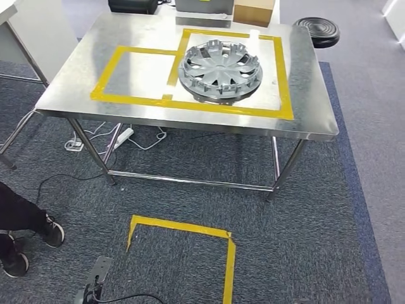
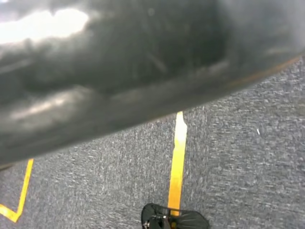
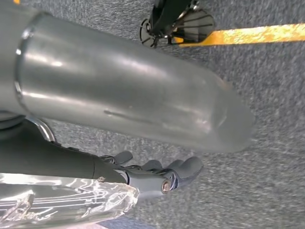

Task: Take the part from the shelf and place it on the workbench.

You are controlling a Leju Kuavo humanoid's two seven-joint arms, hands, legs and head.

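part: a silver wheel cover (image 1: pixel 220 70) lies flat on the steel workbench (image 1: pixel 76 82), inside the larger yellow tape rectangle (image 1: pixel 286 95) on the bench's right half, touching nothing else
step in hand: judging by how things lie, the placing looks done; the cover sits on the bench with no hand on it, so what remains is at most a check or a stand-down
right hand: right hand (image 3: pixel 158 174) hangs toward the grey carpet (image 3: pixel 273 191), fingers stretched out and a little apart, gripping nothing
left hand: the left wrist view is taken up by a dark blurred surface close to the lens, so i cannot tell whether that hand is spread or curled
robot's stance: the bench stands ahead, beyond a yellow floor marking (image 1: pixel 229 253) on the carpet
next move: no reach seems called for; if the cover needed squaring within the tape, both arms would have to rise from beside the body and come over the bench edge
nearby: a person's dark shoes (image 1: pixel 28 244) at the left, cables under the bench
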